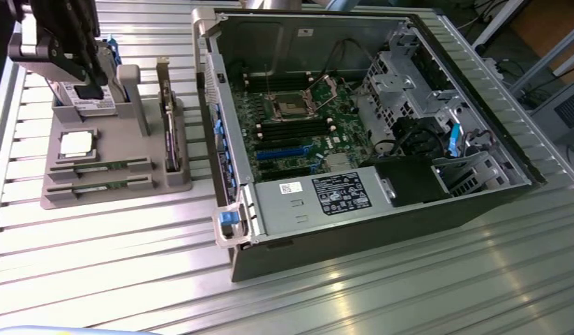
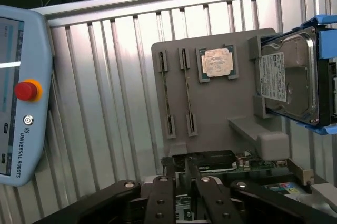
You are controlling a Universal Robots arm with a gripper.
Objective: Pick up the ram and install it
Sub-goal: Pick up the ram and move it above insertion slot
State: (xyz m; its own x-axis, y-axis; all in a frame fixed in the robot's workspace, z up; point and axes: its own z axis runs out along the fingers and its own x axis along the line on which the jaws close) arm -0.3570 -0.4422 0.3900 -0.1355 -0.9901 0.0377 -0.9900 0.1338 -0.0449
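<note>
The gripper point(image 1: 85, 70) hangs above the hard drive point(image 1: 88, 98) end of the grey holder point(image 1: 178, 185) — apart or together, I cannot tell. The ram point(image 1: 100, 168) (two sticks, edge-up in slots) sits at the opposite end, past the processor point(image 1: 75, 143) — long axis across the exterior view.

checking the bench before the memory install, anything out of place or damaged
Nothing looks spilled or broken. One stray item: a control pendant lies on the table beside the gray parts tray.

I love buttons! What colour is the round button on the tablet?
The button is red with a yellow ring, clearest in the wrist view.
</note>
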